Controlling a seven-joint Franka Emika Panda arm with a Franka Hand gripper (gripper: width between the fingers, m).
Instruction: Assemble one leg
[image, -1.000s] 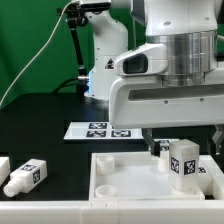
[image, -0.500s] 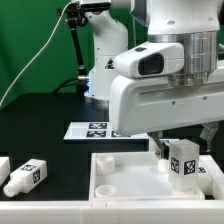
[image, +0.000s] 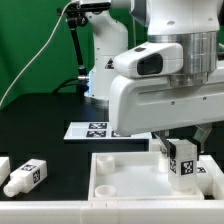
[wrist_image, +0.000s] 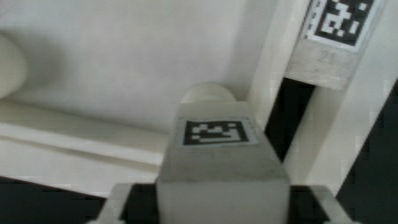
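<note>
My gripper (image: 179, 152) is shut on a leg (image: 183, 160), a chunky white peg with black-and-white tags, held upright over the right part of the large white tray-like piece (image: 120, 180). In the wrist view the leg (wrist_image: 217, 135) sticks out from between the jaws of my gripper (wrist_image: 217, 206), with its tagged face toward the camera and its tip just inside the tray's wall (wrist_image: 107, 120). Whether the tip touches the tray cannot be told.
A second leg (image: 25, 177) lies on the black table at the exterior view's left, with another white part (image: 3, 165) at the edge beside it. The marker board (image: 92, 128) lies behind the tray. The robot base stands at the back.
The arm's wrist has turned slightly, and the held leg has stayed over the right part of the tray. The gripper has closed on the leg.
</note>
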